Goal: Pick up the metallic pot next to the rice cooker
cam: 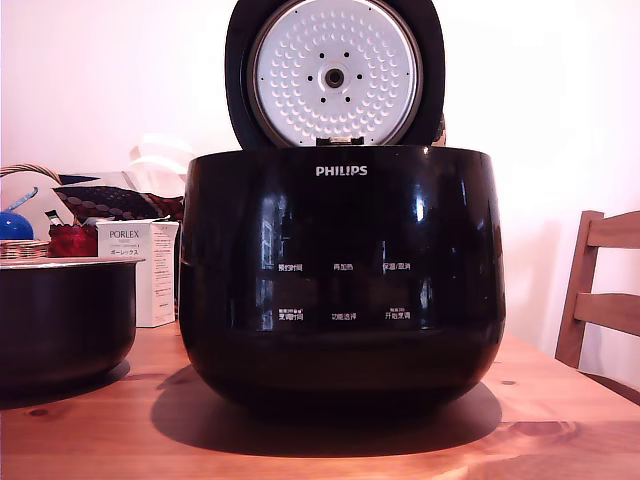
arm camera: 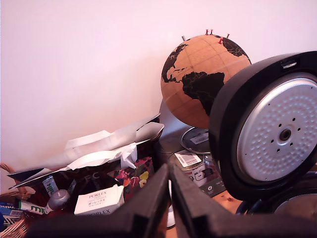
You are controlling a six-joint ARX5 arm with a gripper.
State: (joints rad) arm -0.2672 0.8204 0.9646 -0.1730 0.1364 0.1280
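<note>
Pot (cam: pixel 62 320) sits on the wooden table (cam: pixel 330 445), at the exterior view's left edge and partly cut off there, a little apart from the cooker (cam: pixel 340 280), which fills the middle of that view. It is dark, nearly black, with a thin silvery rim flaring at the top and a rounded lower wall; it stands upright and nothing touches it.

None of the pick-up is done, as far as I can judge. My gripper (arm camera: pixel 169 198) does not show in the exterior view at all, and my wrist view looks over clutter toward a wall, not down on the pot, which I cannot see from there. My two dark fingers (arm camera: pixel 146 208) meet in a point, so my jaws are closed and empty. Behind them are a PORLEX box (arm camera: pixel 99 199), the cooker's raised lid (arm camera: pixel 270 131) with its dimpled silver plate, and a cork globe (arm camera: pixel 200 79).

Everything is left, I think: turning toward the pot, spreading the jaws, coming down over its rim, gripping the wall and lifting.
</note>
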